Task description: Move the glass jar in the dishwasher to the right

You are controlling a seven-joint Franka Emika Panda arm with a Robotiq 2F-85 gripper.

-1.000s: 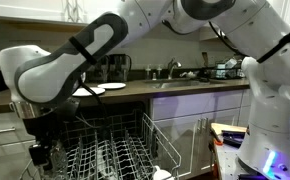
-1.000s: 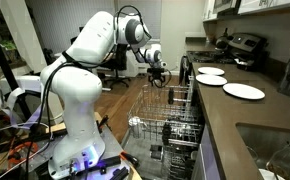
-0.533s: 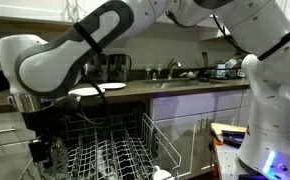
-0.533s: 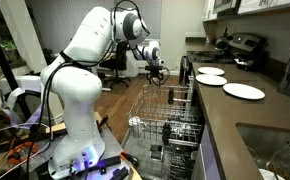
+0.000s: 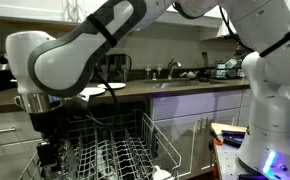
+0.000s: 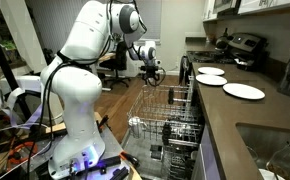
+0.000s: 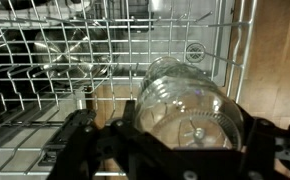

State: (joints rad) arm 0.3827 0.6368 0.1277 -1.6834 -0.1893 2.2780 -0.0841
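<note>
The glass jar (image 7: 185,105) fills the lower middle of the wrist view, upside down with its ribbed base toward the camera. My gripper (image 7: 180,128) is shut on it, with a dark finger (image 7: 83,135) at its left and another at its right. The jar hangs just above the grey wire rack (image 7: 45,60) of the dishwasher, near the rack's right rim. In both exterior views the gripper (image 5: 47,152) (image 6: 153,75) hovers over the pulled-out rack (image 5: 115,155) (image 6: 170,110), at its end farthest from the robot base. The jar itself is hard to make out there.
White plates (image 6: 245,91) (image 5: 95,90) lie on the dark counter above the dishwasher. A sink (image 6: 275,150) sits further along it. The robot's base (image 5: 270,100) stands beside the rack. Upright tines crowd the rack; wooden floor (image 7: 275,60) shows past its right rim.
The arm's elbow has risen and swung, and the gripper with the jar has shifted slightly sideways over the rack. The grip has not changed.
</note>
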